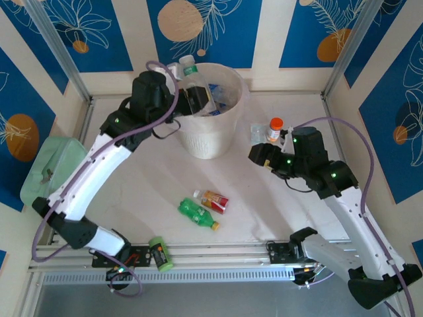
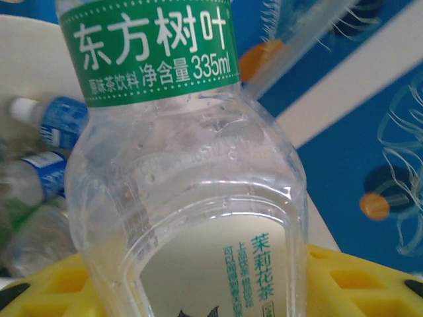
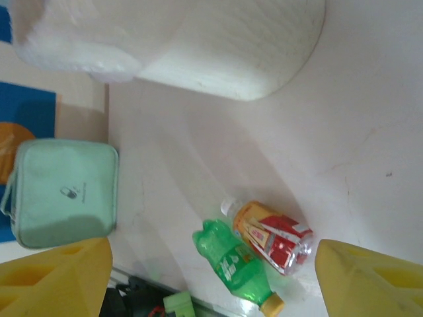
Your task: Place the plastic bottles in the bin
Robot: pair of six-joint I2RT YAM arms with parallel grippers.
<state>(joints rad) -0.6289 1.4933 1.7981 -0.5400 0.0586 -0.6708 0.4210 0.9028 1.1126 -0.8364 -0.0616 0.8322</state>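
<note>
While the left tool [image 1: 197,99] clenched a green-labelled bottle [image 2: 185,165] over the bin [image 1: 228,132], the drop seemingly needed only release; the right tool [image 1: 261,156] hung spread, empty.

White table [image 1: 145,178] carries bin [image 1: 211,135], green bottle [image 1: 196,212] beside red-labelled bottle [image 1: 215,200], orange-capped bottle [image 1: 274,129]

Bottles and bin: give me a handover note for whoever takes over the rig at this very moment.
Left end effector: shut on a green-labelled clear bottle, held over the bin.
Right end effector: open, empty, above the table.
Done: several blue-labelled bottles lie in the bin.
Left: release the held bottle, then bin the green bottle and the red-labelled bottle lying side by side on the table.
</note>
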